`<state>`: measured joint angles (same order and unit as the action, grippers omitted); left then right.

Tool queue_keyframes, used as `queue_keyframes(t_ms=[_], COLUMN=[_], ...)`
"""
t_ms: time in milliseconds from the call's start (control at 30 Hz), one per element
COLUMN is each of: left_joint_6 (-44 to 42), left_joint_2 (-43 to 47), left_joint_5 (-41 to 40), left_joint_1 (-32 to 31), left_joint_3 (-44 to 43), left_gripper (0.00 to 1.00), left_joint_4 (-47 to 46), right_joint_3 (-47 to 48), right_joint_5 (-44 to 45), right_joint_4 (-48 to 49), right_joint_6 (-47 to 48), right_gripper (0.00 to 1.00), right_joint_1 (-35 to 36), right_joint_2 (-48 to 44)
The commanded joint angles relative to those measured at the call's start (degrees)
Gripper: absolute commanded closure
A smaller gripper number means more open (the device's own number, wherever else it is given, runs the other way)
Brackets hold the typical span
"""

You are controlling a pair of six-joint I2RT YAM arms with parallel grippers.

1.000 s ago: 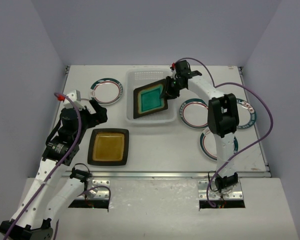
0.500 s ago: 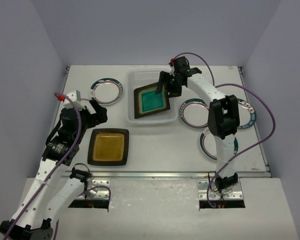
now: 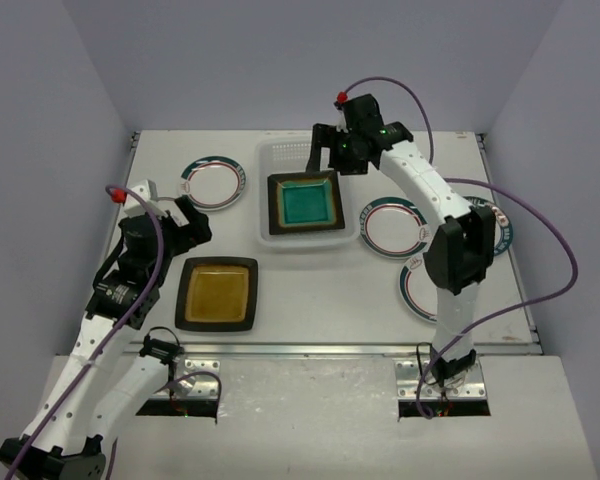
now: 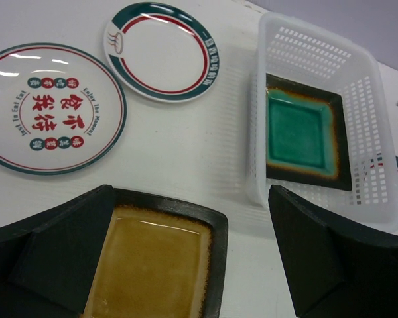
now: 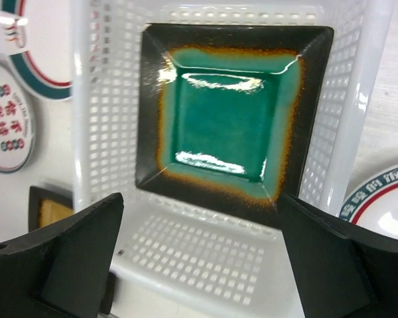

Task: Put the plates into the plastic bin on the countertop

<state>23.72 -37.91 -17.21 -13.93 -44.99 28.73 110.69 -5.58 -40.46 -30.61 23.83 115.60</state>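
white countertop (image 3: 310,290) boxed in by grey walls, teal plate (image 3: 306,203) lying flat in the plastic bin (image 3: 280,155), right gripper (image 3: 334,155) well above its far edge, jaws wide apart, holding nothing, left gripper (image 3: 195,222) spread wide too, near the amber plate (image 3: 218,293), round plates (image 3: 213,181) scattered either side

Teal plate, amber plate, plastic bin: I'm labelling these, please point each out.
teal plate (image 3: 305,203), top external view, its teal centre.
amber plate (image 3: 218,293), top external view, its amber centre.
plastic bin (image 3: 285,155), top external view, bare far floor.
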Motion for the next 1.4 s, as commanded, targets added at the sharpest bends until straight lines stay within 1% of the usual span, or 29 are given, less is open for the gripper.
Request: queue_keyframes(t_ms=[0,100,167,200,267,367,400,433,467,500,533,567,633,733,767,800,833,900,967,1067,1167,1233,1300,1367], left_joint_6=[6.09,9.22,11.29,11.94,10.16,9.74,10.22,10.47,10.49,10.92,11.24,10.84,8.15,0.84,-3.05,-3.93,-3.86,-7.35,-9.12,-11.63,-13.37,-13.70,-13.78,-13.23], left_joint_2=[-3.00,-7.79,-12.05,-14.14,-17.18,-22.38,-23.78,-25.29,-27.10,-30.13,-31.31,-32.85,-33.47,-36.40,-38.21,-41.53,-42.31,-45.83,-50.85,-55.68,-57.30,-56.83,-55.33,-53.07], left_joint_5=[-7.68,-10.12,-8.43,-6.09,-1.16,0.95,0.43,0.45,0.95,2.52,2.78,8.91,14.05,13.85,13.19,8.57,8.77,13.75,16.44,20.20,26.19,30.36,33.21,33.31], left_joint_1=[-0.49,0.42,2.98,5.36,9.88,12.08,12.37,12.82,13.63,16.27,16.42,19.32,20.43,20.87,20.94,20.52,20.52,20.52,20.26,20.25,18.53,17.41,14.96,12.93], left_joint_3=[-2.08,-3.77,-5.43,-6.26,-6.47,-5.55,-5.45,-5.29,-5.38,-5.54,-5.34,-4.53,-3.55,-5.30,-8.28,-9.31,-9.32,-7.93,-7.45,-6.63,-4.91,-3.27,-2.13,-1.79], left_gripper=[0.00,0.00,0.00,0.00,0.00,0.00,0.00,0.00,0.00,0.00,0.00,0.00,0.00,0.00,0.00,0.00,0.00,0.02,0.05,0.06,0.07,0.07,0.09,0.09], left_joint_4=[3.00,7.74,12.91,15.57,17.90,19.09,19.34,19.35,19.45,19.80,20.28,19.72,15.42,13.12,13.47,13.87,13.30,9.86,7.91,5.93,2.31,-0.27,-1.96,-2.59], right_joint_3=[-6.35,-20.74,-30.34,-32.46,-39.50,-47.24,-51.24,-52.74,-53.91,-55.48,-55.56,-57.01,-59.06,-61.83,-62.37,-63.05,-63.06,-63.52,-64.29,-65.84,-67.49,-68.16,-68.48,-68.95], right_joint_5=[0.15,-5.46,-8.91,-9.41,-12.13,-15.25,-16.47,-18.11,-21.74,-23.93,-26.30,-30.51,-35.22,-43.95,-46.11,-49.62,-50.89,-54.74,-57.64,-60.13,-61.90,-62.79,-63.99,-64.66], right_joint_4=[3.72,10.03,13.80,14.61,15.02,17.38,18.81,20.14,21.49,22.03,22.85,24.55,27.52,30.50,32.20,32.91,33.49,36.78,39.07,42.65,47.03,49.15,50.66,52.63], right_joint_6=[2.11,1.56,2.55,3.26,4.78,6.17,6.18,6.09,5.99,5.74,5.65,5.57,5.85,6.81,7.25,7.84,7.60,5.88,3.52,1.73,-0.95,-2.42,-3.86,-5.23], right_gripper=[0.01,0.01,0.01,0.01,0.01,0.01,0.01,0.01,0.01,0.01,0.01,0.01,0.01,0.01,0.01,0.01,0.01,0.01,0.01,0.01,0.01,0.01,0.01,0.01], right_joint_1=[3.48,3.68,3.56,3.51,3.58,3.48,3.22,2.82,1.73,1.11,0.38,-0.91,-2.44,-5.34,-6.97,-7.85,-8.69,-11.28,-12.32,-13.18,-13.19,-13.19,-13.19,-13.28], right_joint_2=[-14.01,-26.54,-34.99,-36.88,-42.63,-47.31,-48.59,-49.47,-50.30,-50.48,-50.57,-50.65,-50.65,-50.56,-50.37,-49.68,-49.17,-47.61,-46.73,-46.43,-47.49,-47.58,-47.26,-47.25])
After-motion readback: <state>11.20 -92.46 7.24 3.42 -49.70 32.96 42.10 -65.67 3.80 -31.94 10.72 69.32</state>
